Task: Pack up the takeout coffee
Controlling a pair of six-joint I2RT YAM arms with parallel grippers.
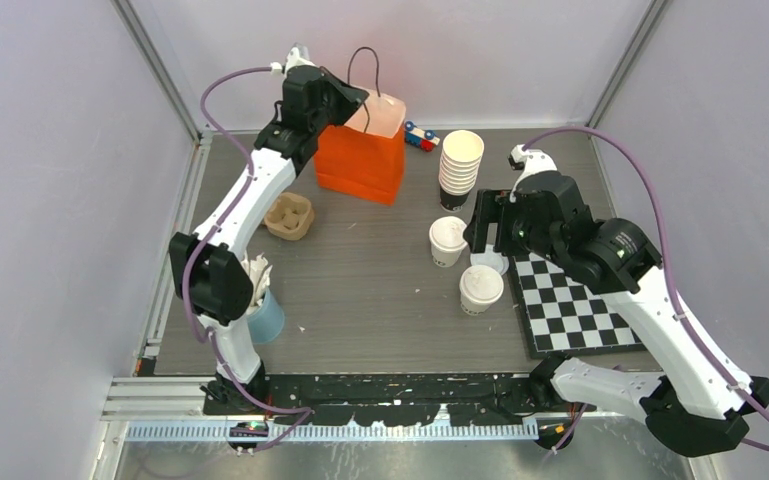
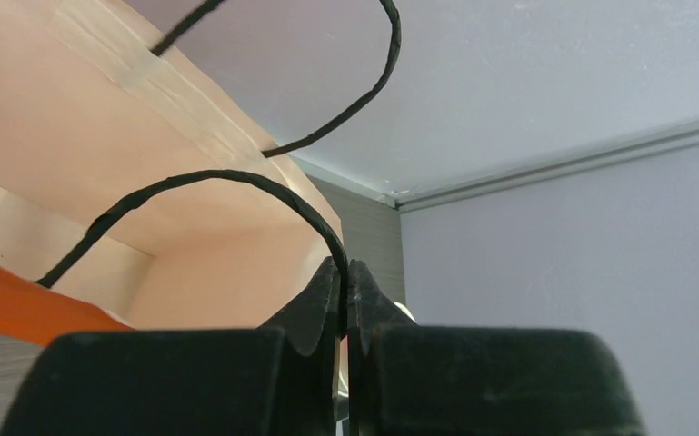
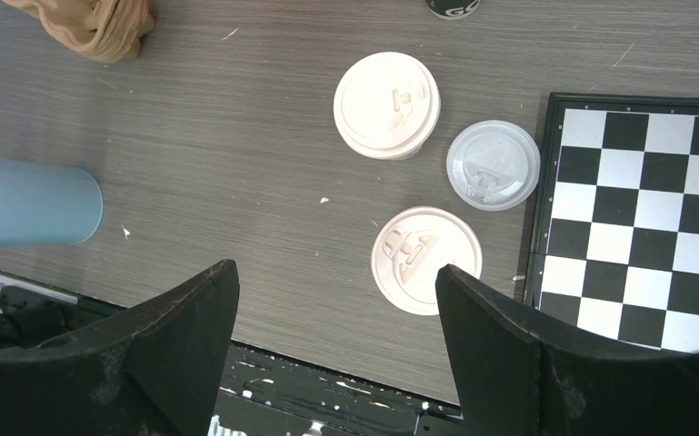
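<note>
Gray wood-grain table (image 1: pixel 380 310), seen from the near edge, where an aluminium rail (image 1: pixel 150 398) ran past both arm bases. Toward the near left edge stood a blue cup (image 1: pixel 268 320) of white paper sticks. At the near right lay a chessboard (image 1: pixel 580 305), reaching almost to the right edge. A broad strip of open tabletop ran between them up the middle.

Just beside the board's left edge stood the nearer takeout cup (image 1: pixel 481 289), lid on. The farther takeout cup (image 1: pixel 448 241), also lidded, stood a little beyond it and apart. A third, grayer lid (image 3: pixel 492 164) lay touching the board's edge; whether a cup sat under it could not be told. The right gripper (image 3: pixel 336 282) hung above this group, fingers spread wide and holding nothing.

Farther back a cardboard cup carrier (image 1: pixel 289 216) sat near the left edge. Beyond it the orange bag (image 1: pixel 362 165) stood upright near the far edge. The left gripper (image 2: pixel 346 272) was raised over the bag, pinched tight on its black cord handle (image 2: pixel 209 174). A stack of nested cups (image 1: pixel 460 165) rose right of the bag, with a small toy (image 1: pixel 420 136) between them at the far edge. Pale walls (image 1: pixel 60 150) closed in three sides.
</note>
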